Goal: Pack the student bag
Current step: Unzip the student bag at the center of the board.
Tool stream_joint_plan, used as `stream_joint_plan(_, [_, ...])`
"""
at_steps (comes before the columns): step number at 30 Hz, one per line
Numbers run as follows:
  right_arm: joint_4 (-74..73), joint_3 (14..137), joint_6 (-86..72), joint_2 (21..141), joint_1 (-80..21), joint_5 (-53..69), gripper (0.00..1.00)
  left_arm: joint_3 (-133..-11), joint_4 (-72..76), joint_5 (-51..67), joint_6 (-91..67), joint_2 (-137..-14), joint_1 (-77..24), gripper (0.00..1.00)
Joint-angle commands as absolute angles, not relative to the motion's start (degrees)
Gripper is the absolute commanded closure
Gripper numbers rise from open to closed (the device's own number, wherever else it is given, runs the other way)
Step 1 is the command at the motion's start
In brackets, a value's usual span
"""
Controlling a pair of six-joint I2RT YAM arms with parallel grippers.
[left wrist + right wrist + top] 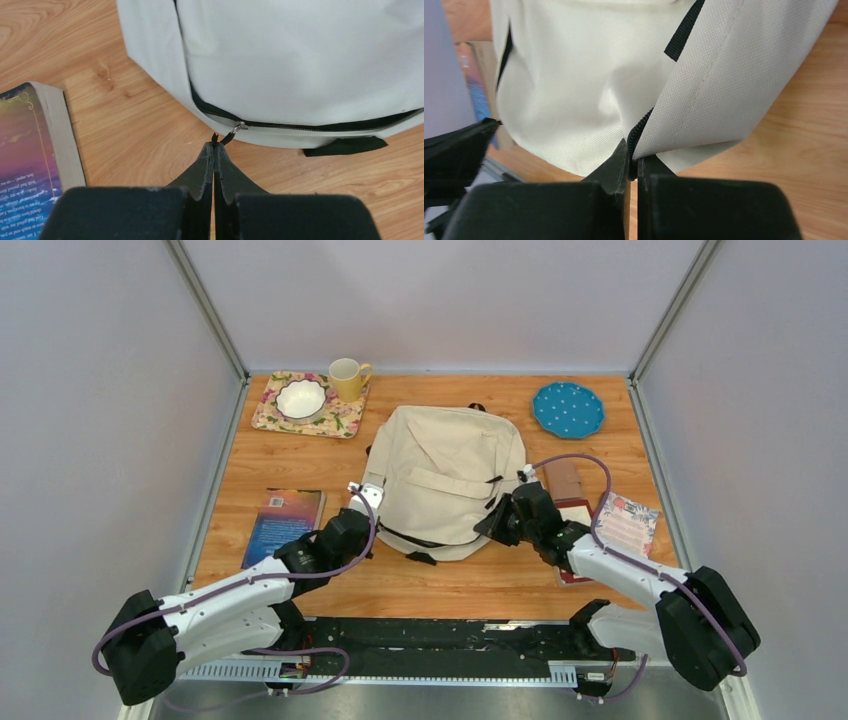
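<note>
The student bag (447, 475) is found lying flat at the middle of the wooden desk (480, 580), front flap pocket upward, top loop toward the far edge and its bottom toward the arms. The left claw (214, 147) is set low at the bag's near-left corner; its fingers are pressed together and a small black zip pull (226, 137) is nipped at their tips, the pull hanging from a metal ring (239, 128) on the dark zip (310, 127) that runs along the bag's lower edge. The right claw (633, 160) is placed at the bag's near-right edge, its fingers brought together on a black strip of the bag, so that the strip is pinched between them. A book (283, 525) with a blue and orange cover is noted left of the bag, near the left arm and apart from the bag. At the far left a floral mat (335, 418) carries a white bowl (301, 398), with a yellow mug (348, 378) at its far right corner. A blue dotted plate (568, 408) is seen at the far right. A brown notebook (564, 480) lies just right of the bag, and a floral-covered booklet (627, 523) lies further right, beside the right arm
</note>
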State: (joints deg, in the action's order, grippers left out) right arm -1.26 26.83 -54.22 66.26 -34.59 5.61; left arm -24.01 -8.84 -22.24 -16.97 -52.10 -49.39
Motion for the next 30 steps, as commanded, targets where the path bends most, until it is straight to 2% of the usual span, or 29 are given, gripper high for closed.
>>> stream_joint_plan(1, [-8.5,31.3,-41.2,67.0,-32.3,-0.8,1.00,-23.6,-10.8,-26.0,-15.9,-51.5,-48.9,1.00])
stream_joint_plan(8, [-11.0,40.3,-34.1,74.6,-31.8,0.1,0.99,-22.2,-8.0,-12.3,-15.4,-50.9,-49.0,1.00])
stream_joint_plan(12, [-12.1,44.9,-30.5,78.6,-31.4,-5.2,0.97,-22.1,-6.5,-7.7,-15.5,-50.9,-50.2,1.00])
stream_joint_plan(15, [-14.3,48.0,-29.0,81.1,-29.9,-4.7,0.87,-22.1,-4.4,-4.9,-16.4,-51.9,-50.7,1.00])
stream_joint_plan(16, [-17.4,48.6,-29.2,81.1,-29.3,-3.9,0.78,-22.1,-3.3,-4.2,-17.5,-52.4,-50.7,1.00])
stream_joint_plan(18, [-19.8,48.8,-31.4,78.4,-29.2,-3.3,0.66,-22.2,-2.0,-3.6,-19.2,-53.3,-51.0,1.00])
stream_joint_plan(19, [-22.2,47.8,-32.9,76.7,-29.2,-3.0,0.56,-22.0,-0.4,-2.9,-20.1,-53.4,-51.0,1.00])
stream_joint_plan(20, [-22.9,46.9,-35.7,75.0,-29.2,-2.6,0.52,-21.6,-0.3,-2.8,-20.6,-53.8,-50.9,1.00])
stream_joint_plan(22, [-24.6,43.9,-39.7,69.4,-29.2,-1.5,0.49,-21.6,2.5,-3.1,-21.4,-54.1,-51.0,1.00])
stream_joint_plan(24, [-23.0,40.5,-46.3,65.8,-29.3,4.9,0.49,-22.1,3.1,-3.0,-21.4,-54.5,-51.0,1.00])
stream_joint_plan(28, [-9.1,30.0,-61.4,58.5,-31.5,14.7,0.48,-24.6,2.3,-2.1,-20.3,-54.5,-51.1,1.00])
stream_joint_plan(30, [-5.6,25.3,-66.4,57.4,-33.6,14.9,0.48,-26.3,1.6,-2.1,-19.8,-53.9,-51.1,1.00])
